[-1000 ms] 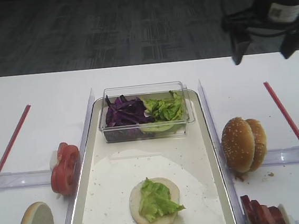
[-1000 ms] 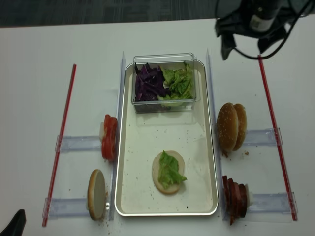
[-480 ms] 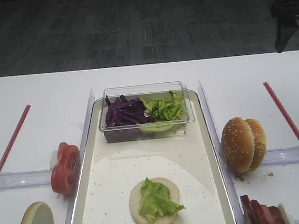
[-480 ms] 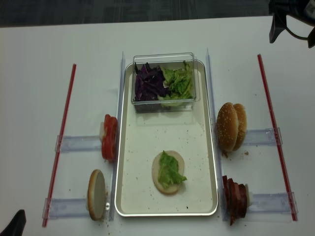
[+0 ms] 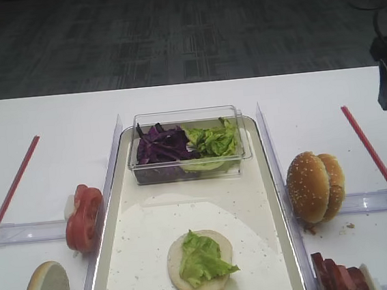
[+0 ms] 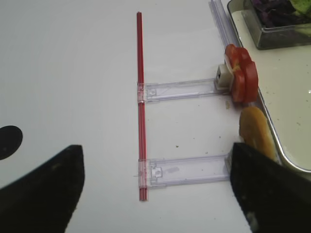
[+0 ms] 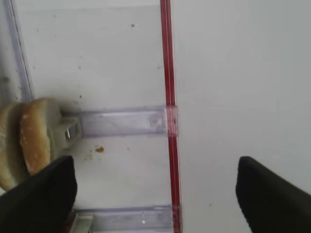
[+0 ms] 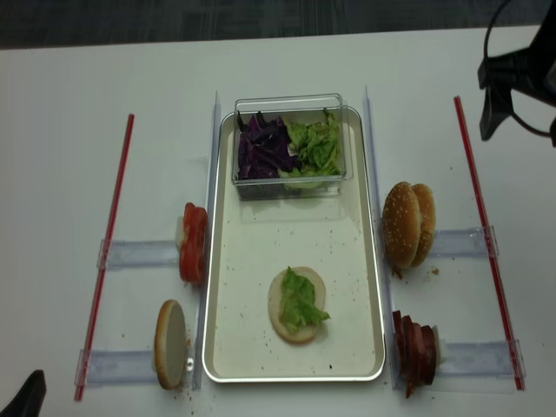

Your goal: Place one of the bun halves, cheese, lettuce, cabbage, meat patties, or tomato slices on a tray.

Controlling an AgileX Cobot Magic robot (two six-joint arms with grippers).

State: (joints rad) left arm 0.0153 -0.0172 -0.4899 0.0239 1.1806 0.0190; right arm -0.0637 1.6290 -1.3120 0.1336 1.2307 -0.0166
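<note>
Right gripper [image 7: 155,194]: jaws wide, empty, near the red strip. Golden sesame-seeded bun halves [image 8: 409,223]: upright beside the silver-rimmed rectangular tray [image 8: 356,234]. Risk: descend off-centre and you topple them.

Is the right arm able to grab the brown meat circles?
Probably yes. The right gripper hangs open above the table, and the meat patties stand uncovered on the same side, nothing between them.
</note>
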